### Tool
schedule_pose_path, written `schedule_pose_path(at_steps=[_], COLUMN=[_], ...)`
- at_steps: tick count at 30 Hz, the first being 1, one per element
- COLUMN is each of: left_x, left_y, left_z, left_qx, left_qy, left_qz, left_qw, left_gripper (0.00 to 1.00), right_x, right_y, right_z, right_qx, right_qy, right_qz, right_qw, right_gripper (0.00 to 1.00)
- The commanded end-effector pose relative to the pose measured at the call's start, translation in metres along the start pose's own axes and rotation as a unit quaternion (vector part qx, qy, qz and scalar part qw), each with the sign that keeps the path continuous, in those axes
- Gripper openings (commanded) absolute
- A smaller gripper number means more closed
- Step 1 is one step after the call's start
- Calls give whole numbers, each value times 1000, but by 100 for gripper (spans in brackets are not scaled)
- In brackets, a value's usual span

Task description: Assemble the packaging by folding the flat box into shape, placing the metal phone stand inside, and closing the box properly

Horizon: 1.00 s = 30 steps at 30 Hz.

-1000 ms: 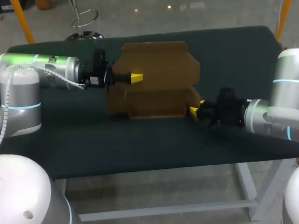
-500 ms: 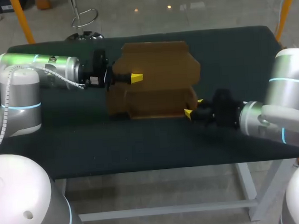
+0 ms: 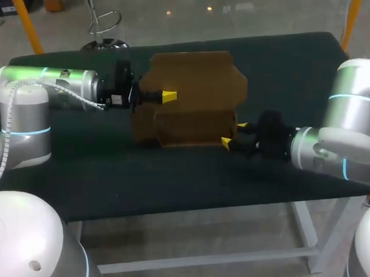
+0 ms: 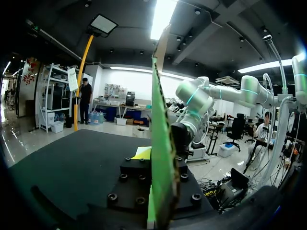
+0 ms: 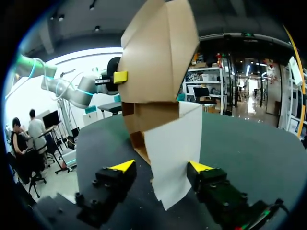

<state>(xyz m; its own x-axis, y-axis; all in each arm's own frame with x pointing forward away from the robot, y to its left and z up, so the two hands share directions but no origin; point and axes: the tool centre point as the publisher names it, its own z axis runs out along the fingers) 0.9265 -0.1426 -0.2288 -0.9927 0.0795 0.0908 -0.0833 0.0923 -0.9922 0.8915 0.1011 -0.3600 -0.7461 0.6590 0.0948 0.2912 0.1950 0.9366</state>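
Right tool (image 3: pixel 232 134) (image 5: pixel 160 166) has slid left along the near side of the box (image 3: pixel 194 81) (image 5: pixel 158 57) (image 4: pixel 160 120) over the last second. Earlier its yellow tips sat just to the right of the box's near right corner. Now they are at that corner, a little farther left and closer to the cardboard. Its fingers are spread wide. In its own wrist view a pale flap (image 5: pixel 175 143) of the box hangs down between them, close by one finger and apart from the other, so nothing is pinched there.

Left tool (image 3: pixel 168 96) (image 4: pixel 156 160) has not shifted in that time. It comes in from the left and is pressed together on the box's upper panel, near that panel's left edge, with one yellow tip showing on the panel's face. From its wrist view the cardboard is seen edge-on, rising straight up from between its fingers.

The brown box is partly folded, its broad upper panel standing above a lower section. It sits on the dark worktop (image 3: pixel 175 177) (image 5: pixel 240 139) (image 4: pixel 72 158) about midway between left and right, toward the far half, with one tool at its left side and the other at its near right corner.
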Motion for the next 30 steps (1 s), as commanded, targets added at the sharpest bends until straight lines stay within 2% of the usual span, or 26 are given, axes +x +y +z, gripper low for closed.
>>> schedule_pose_path(at_steps=[1,10,18,30], left_x=[-1,-1,-1,-1], left_y=[3,3,3,3], left_z=[1,1,1,1], left_qx=[0,0,0,0], left_qy=[2,2,2,2], left_qz=[0,0,0,0], left_qw=[1000,1000,1000,1000], left_gripper=[0,0,0,0], right_x=[6,8,7,4], right_y=[3,4,-2,-3], right_z=[5,0,-25,-68], right_qx=[0,-4,-2,-3], right_qy=[-8,-10,-14,15], right_qz=[1,13,13,-22], right_qw=[1000,1000,1000,1000], right_gripper=[76,85,87,85])
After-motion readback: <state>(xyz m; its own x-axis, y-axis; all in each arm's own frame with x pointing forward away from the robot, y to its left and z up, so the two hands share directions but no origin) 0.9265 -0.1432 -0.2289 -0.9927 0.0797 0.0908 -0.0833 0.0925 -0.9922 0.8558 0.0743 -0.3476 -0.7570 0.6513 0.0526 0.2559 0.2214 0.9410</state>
